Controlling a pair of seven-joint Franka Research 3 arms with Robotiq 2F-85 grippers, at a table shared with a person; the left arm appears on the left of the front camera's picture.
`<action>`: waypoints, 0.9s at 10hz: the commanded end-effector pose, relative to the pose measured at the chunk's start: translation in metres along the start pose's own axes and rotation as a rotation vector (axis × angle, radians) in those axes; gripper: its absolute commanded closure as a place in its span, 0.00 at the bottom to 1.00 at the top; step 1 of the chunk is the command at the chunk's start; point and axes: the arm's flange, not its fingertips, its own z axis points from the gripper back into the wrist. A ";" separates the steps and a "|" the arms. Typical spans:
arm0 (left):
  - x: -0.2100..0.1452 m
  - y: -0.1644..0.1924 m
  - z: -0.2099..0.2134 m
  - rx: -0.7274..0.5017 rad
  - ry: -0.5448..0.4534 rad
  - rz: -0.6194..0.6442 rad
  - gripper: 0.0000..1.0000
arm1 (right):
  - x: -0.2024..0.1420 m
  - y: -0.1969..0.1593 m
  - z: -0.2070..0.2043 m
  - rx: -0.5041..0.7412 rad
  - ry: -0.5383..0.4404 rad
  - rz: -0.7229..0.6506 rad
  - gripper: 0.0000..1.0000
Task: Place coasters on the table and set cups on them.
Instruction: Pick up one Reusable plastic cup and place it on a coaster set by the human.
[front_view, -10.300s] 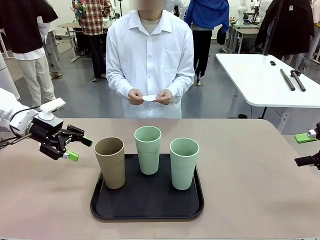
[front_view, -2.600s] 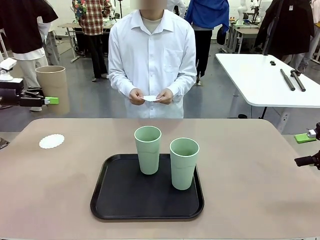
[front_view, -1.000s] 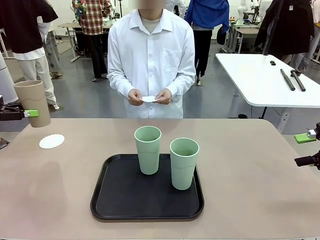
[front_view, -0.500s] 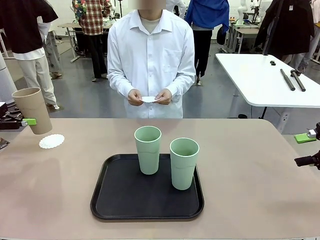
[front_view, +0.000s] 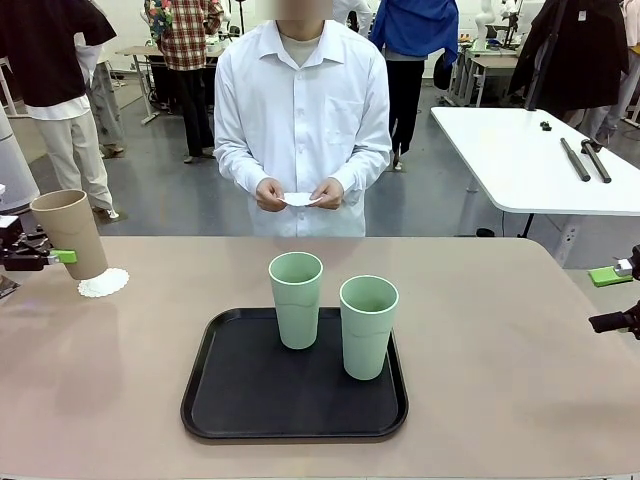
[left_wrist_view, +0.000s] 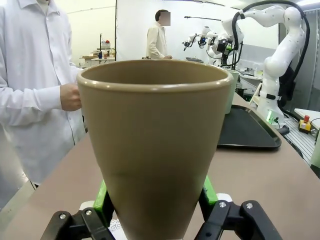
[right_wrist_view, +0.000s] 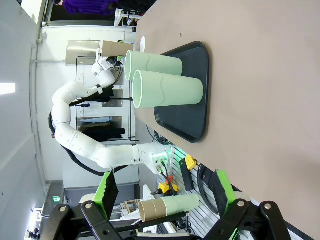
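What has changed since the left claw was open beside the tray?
The left claw took the tan cup off the tray, carried it left and lowered it to a coaster newly laid on the table. Both green cups, the tray and the right claw stayed put.

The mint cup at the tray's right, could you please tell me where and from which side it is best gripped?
Probably the lower body of the right mint cup, jaws level, coming in from the robot's right. It stands upright and tapers toward the base, and the other mint cup stands close on its left.
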 end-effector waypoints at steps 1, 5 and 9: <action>-0.003 0.011 -0.004 -0.001 0.014 -0.009 0.17 | 0.001 0.000 0.000 0.016 -0.003 0.003 0.00; -0.019 0.026 -0.010 0.004 0.005 -0.033 0.17 | 0.001 0.000 0.000 0.016 -0.003 0.003 0.00; -0.032 0.040 -0.005 0.022 0.019 -0.005 0.17 | 0.001 0.000 0.000 0.016 -0.003 0.003 0.00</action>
